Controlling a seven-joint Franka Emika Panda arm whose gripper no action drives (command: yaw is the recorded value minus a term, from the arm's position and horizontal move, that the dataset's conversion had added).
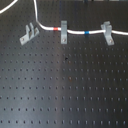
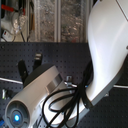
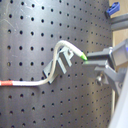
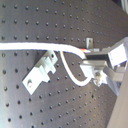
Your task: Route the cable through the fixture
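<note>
In the first exterior view the white cable [image 1: 75, 32] runs from the top edge down past the low grey fixture [image 1: 29, 33]. It carries a red band [image 1: 55, 29] and a blue band [image 1: 86, 33]. The gripper is out of that frame. In the first wrist view the gripper [image 3: 92, 61] is shut on the cable's green-taped part [image 3: 83, 58], just beside the fixture [image 3: 59, 64]. The cable [image 3: 61, 46] arcs over the prongs; I cannot tell if it sits between them. In the second wrist view the gripper [image 4: 90, 59] holds the cable [image 4: 30, 46] past the fixture [image 4: 42, 72].
Two taller slotted posts [image 1: 63, 31] [image 1: 107, 33] stand to the fixture's right in the first exterior view, with the cable through both. The black perforated board [image 1: 65, 85] stretches toward the front. The white arm [image 2: 105, 50] and its black hoses fill the second exterior view.
</note>
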